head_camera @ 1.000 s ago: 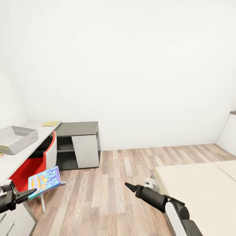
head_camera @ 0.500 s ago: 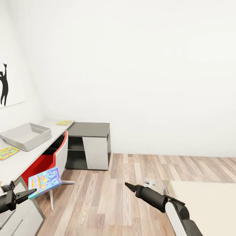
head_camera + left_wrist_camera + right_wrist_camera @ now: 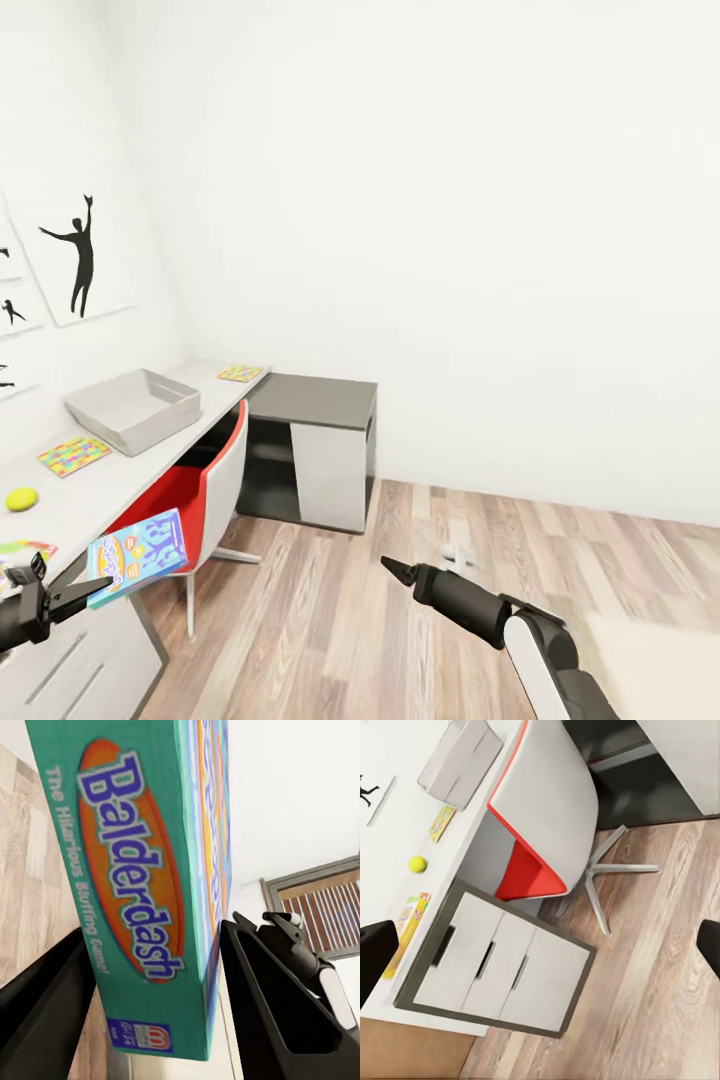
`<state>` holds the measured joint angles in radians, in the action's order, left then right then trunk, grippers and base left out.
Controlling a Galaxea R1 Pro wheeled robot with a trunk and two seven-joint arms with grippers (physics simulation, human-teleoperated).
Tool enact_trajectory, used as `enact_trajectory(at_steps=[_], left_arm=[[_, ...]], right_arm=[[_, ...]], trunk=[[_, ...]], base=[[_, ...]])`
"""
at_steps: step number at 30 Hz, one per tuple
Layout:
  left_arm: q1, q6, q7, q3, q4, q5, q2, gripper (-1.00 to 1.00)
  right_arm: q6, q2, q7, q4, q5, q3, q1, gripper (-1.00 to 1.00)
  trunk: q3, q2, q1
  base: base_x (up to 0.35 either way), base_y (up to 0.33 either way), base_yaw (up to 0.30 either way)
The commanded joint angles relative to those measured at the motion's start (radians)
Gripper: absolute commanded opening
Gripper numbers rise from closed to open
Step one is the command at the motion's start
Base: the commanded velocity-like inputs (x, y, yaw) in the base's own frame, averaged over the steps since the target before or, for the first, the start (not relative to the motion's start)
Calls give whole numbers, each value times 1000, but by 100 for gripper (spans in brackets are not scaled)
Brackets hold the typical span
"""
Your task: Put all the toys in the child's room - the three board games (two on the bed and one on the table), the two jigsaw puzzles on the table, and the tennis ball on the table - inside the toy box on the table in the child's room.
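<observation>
My left claw (image 3: 95, 585) is clamped on the blue board game (image 3: 136, 555), its two fingers pressed on either face of the box; in the left wrist view the box (image 3: 161, 881) stands on edge between them, the printed title "Balderdash" along its teal side. My right claw (image 3: 392, 567) hangs over the wood-plank floor (image 3: 340, 620) with nothing in it, and the right wrist view shows its dark fingertips (image 3: 376, 952) spread wide apart. I take the counter (image 3: 120, 470) as my landmark: the held game hangs off its near front edge, above the drawer unit (image 3: 502, 971) under it. On the counter, nearest me, lies a second board game (image 3: 22, 551) with a red strip, then the tennis ball (image 3: 21, 498), then one jigsaw puzzle (image 3: 74, 455), and the toy box (image 3: 133, 408) sits just beyond that puzzle. The second jigsaw puzzle (image 3: 240, 373) lies at the counter's far end, well apart from the toy box. A red and white chair (image 3: 205, 490) is tucked under the counter's front edge, and a lower dark grey cabinet (image 3: 315, 440) adjoins the far end. Dancer silhouette pictures (image 3: 80, 260) hang on the wall above the counter.
</observation>
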<state>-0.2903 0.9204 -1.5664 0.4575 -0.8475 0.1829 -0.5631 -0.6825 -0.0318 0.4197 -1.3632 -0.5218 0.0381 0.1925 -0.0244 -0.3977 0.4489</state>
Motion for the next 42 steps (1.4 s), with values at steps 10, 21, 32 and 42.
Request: enact_trajectory(at_steps=[10,21,32,42], left_arm=[[-1,-10,-4,0,0,0,0,-100],[-1,-14,-4,3,1,0,0,-100],[-1,-14,-4,4,1,0,0,-100],[-1,-14,-4,4,1,0,0,-100]], right_arm=[[-6,0,2,3,-5,-3,1,100],[0,0,1,1,-4,-3,1,100],[-5,0,2,-5,-7,-3,1,100],[-1,1,4,-7,-9,-5,1,100]], trunk=[[-10,-2,1],[-12,-2,1],[-12,-2,1],[-12,-2,1]], base=[[314,18,116],[329,1,4],[330,0,0],[330,0,0]])
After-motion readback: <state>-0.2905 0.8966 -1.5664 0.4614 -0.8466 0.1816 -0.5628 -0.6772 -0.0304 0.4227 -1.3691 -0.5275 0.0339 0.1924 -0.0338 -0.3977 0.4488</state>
